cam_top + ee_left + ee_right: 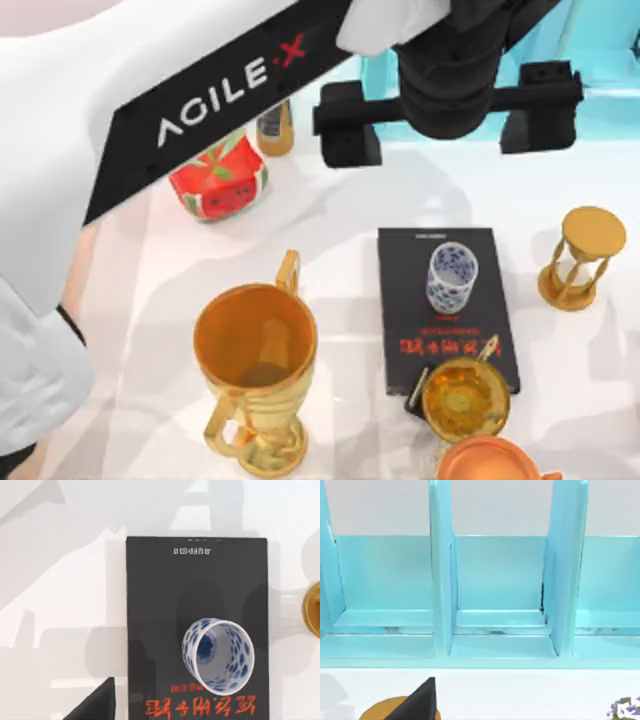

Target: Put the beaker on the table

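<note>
The beaker [450, 278], a small white cup with blue flowers, stands upright on a black book [405, 290] with red lettering, right of the table's [330, 240] middle. My left gripper [445, 115] hangs open and empty, high up and beyond the book's far edge, its black fingers [345, 128] spread wide. From the left wrist view I look straight down into the beaker [218, 655] on the book [155, 605], with bare white table [65, 605] beside it. A black part of my right gripper [417, 702] shows in the right wrist view, facing the blue rack.
A large gold handled goblet [255, 350] stands left of the book. A small gold cup [465, 398] and a copper cup [495, 465] sit at its near end. A gold hourglass [583, 258] is at the right. A red carton [220, 175], a bottle [275, 125] and a blue rack [495, 580] stand at the back.
</note>
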